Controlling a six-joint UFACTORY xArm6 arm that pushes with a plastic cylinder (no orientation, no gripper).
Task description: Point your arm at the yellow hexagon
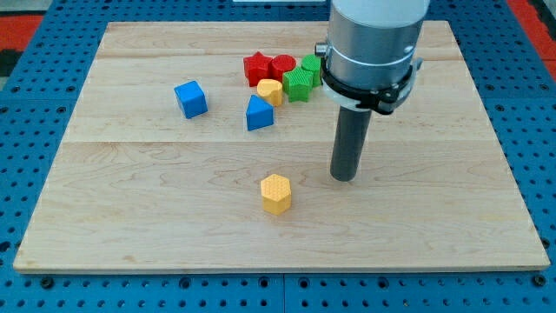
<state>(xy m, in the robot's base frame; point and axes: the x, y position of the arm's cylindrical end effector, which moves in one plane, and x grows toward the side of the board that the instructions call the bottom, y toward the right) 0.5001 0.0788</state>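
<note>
The yellow hexagon [275,193] sits alone on the wooden board, below the middle of the view. My tip [344,177] rests on the board to the right of it and slightly higher in the view, about a block's width of bare wood between them. The dark rod rises from the tip into the grey arm body [373,48] at the view's top.
A cluster lies at the view's top centre: red star [256,67], red cylinder [282,65], two green blocks [298,84] [311,66], yellow heart [270,90], blue triangular block [258,113]. A blue cube [190,98] stands to their left. The board's edge [278,268] meets a blue pegboard.
</note>
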